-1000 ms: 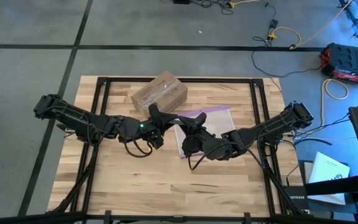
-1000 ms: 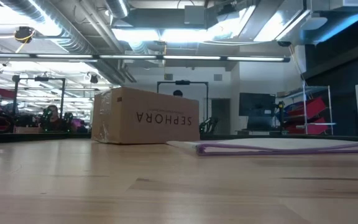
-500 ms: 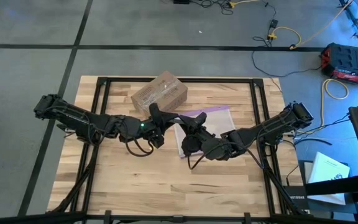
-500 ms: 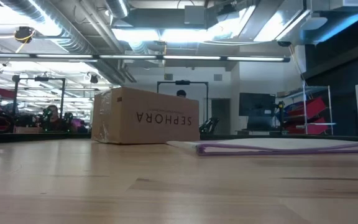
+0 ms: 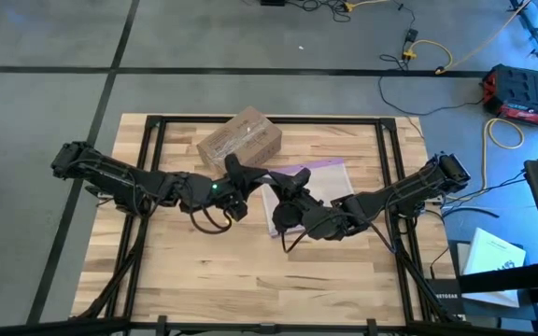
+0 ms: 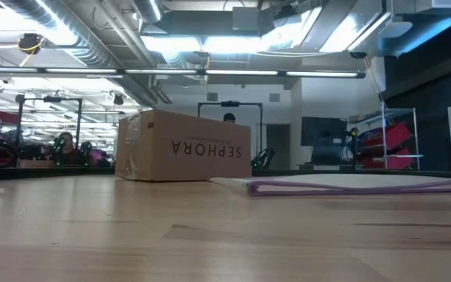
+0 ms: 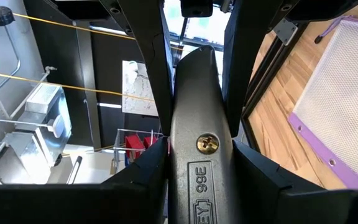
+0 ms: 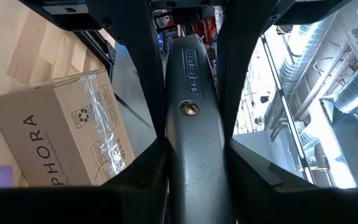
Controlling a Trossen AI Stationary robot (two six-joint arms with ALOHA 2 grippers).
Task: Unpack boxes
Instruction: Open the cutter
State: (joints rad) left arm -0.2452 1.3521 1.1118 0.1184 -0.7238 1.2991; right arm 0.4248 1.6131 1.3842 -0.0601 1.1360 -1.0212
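1. Checking in from the remote station. The box [image 5: 239, 140] sits in the upper middle of the high view, near the far edge of the tabletop [image 5: 250, 271]. It's a plain brown cardboard one, flaps down, resting flat.
2. In the low view the box [image 6: 182, 146] is left of centre, and the black SEPHORA lettering on its side reads upside down. In the right wrist view I can see clear tape shining on the box [image 8: 55, 137].
3. The left gripper [image 5: 233, 168] is in the centre of the high view, just below the box and very close to its near edge. I can't tell if it's touching.
4. The left wrist view shows the fingers [image 7: 151, 56] clamped on a grey utility knife [image 7: 194, 124], with a brass screw in the body and "99E" stamped under it.
5. The right gripper [image 5: 288, 187] is just right of the left one in the high view, over the clear plastic bag [image 5: 323, 177] with the purple edge.
6. Its fingers [image 8: 135, 68] are squeezed on a grey utility knife [image 8: 191, 124] too. Honestly I can't tell if both are holding the same knife.
7. The bag lies flat to the lower right of the box. In the low view the bag [image 6: 351, 185] is a thin purple strip on the right.
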